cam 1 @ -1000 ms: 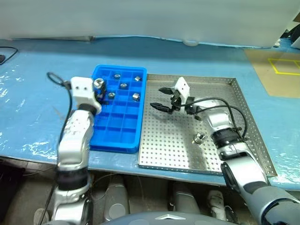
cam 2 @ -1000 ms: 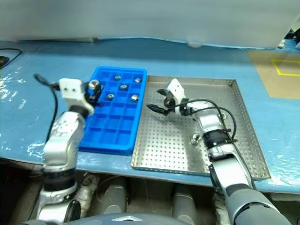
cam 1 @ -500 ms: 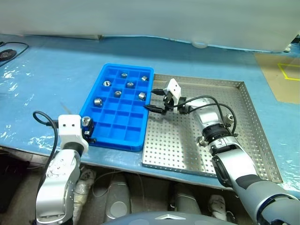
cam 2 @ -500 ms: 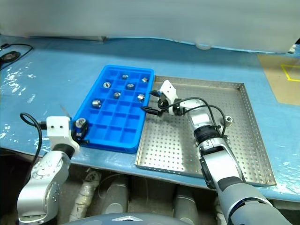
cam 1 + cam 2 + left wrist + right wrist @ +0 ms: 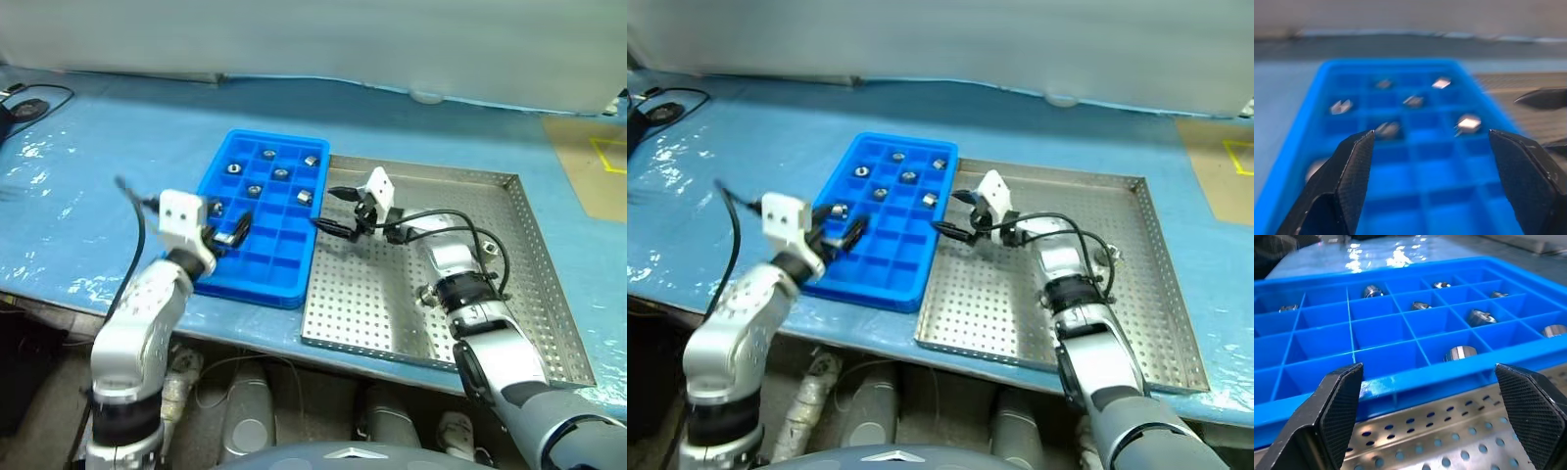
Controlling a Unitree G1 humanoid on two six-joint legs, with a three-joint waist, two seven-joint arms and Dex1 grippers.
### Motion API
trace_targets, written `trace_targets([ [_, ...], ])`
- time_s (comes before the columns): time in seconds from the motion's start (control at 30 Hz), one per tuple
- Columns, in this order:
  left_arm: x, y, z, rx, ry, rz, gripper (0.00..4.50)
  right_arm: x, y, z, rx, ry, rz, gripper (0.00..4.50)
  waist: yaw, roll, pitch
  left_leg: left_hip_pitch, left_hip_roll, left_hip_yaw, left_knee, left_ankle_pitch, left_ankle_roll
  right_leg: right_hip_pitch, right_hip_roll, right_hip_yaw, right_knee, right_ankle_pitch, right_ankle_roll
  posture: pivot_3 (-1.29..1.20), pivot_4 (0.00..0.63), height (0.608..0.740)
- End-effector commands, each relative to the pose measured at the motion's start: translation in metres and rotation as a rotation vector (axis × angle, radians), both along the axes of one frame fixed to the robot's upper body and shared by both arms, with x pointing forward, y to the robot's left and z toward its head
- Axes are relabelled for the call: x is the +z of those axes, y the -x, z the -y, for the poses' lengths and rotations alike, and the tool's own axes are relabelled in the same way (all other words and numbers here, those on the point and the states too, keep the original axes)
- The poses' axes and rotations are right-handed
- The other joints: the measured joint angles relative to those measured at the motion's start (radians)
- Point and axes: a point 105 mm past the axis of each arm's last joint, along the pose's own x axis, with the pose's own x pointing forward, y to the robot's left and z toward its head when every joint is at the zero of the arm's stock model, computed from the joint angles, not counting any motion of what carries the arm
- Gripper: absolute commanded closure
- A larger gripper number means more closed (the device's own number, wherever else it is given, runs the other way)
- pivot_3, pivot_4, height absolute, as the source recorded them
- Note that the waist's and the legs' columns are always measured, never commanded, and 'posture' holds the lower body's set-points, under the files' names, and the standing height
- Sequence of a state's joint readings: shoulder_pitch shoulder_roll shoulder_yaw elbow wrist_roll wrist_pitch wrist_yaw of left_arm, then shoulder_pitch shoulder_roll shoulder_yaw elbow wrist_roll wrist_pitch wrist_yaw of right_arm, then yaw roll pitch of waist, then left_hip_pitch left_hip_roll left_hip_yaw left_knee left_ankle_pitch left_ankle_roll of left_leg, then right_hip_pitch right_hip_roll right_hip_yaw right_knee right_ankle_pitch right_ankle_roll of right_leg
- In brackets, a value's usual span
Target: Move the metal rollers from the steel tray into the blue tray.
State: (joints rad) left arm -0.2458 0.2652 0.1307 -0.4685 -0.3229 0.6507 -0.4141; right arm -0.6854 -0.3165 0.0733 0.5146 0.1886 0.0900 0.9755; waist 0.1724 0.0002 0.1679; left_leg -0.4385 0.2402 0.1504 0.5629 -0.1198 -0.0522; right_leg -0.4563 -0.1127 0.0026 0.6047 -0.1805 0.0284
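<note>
Left eye view: one of two rollers on steel tray [image 5: 534, 294] sits near-right of right gripper [image 5: 334, 211], jaws apart; left gripper [image 5: 231, 231] also apart, over blue tray [image 5: 257, 281], farther off.

Both arms are reaching forward, each gripper standing spread and empty.

The left arm is rising from the lower left, its forearm angling up and inward, with the left gripper [image 5: 233, 232] pointing roughly level and toward the right. Its black fingers [image 5: 1347, 181] are standing wide apart with nothing between them. The right arm is stretching forward from the lower right, its wrist bending so that the right gripper [image 5: 336, 211] is pointing left, nearly level. Its two fingers [image 5: 1334, 409] are also spread wide and holding nothing. The two grippers are facing each other, apart and not touching.
</note>
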Motion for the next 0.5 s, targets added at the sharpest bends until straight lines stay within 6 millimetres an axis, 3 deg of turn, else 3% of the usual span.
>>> trace_targets([
  [0.03,0.004,-0.008,0.031,-0.236,-0.012,0.036,0.56,0.030,0.007,0.024,-0.083,-0.074,0.059,0.00,-0.019,0.000,0.000,0.000,0.000,0.000,0.000,0.001,-0.001,0.000,0.000,0.000,0.000,0.003,-0.004,0.04,0.150,0.740],
  [0.2,0.008,-0.027,0.083,-0.490,0.009,0.043,0.56,0.038,0.025,0.062,-0.234,-0.097,0.058,0.00,-0.050,0.000,0.000,0.000,0.002,0.000,-0.001,0.003,-0.004,-0.001,0.002,0.000,0.001,0.004,-0.005,-0.09,0.150,0.740],
  [0.37,-0.011,-0.032,0.135,-0.727,-0.018,-0.020,0.56,0.036,0.050,0.093,-0.358,-0.045,0.037,0.00,-0.097,0.001,-0.001,0.001,0.001,0.004,-0.001,0.003,-0.004,-0.001,0.002,0.003,-0.002,0.003,-0.005,-0.23,0.150,0.740],
  [0.5,-0.025,-0.040,0.163,-0.779,-0.030,-0.058,0.56,0.034,0.068,0.112,-0.446,-0.021,0.020,0.00,-0.133,0.001,-0.001,0.003,0.001,0.005,-0.001,0.002,-0.002,-0.001,0.002,0.005,-0.001,0.003,-0.004,-0.33,0.150,0.740],
])
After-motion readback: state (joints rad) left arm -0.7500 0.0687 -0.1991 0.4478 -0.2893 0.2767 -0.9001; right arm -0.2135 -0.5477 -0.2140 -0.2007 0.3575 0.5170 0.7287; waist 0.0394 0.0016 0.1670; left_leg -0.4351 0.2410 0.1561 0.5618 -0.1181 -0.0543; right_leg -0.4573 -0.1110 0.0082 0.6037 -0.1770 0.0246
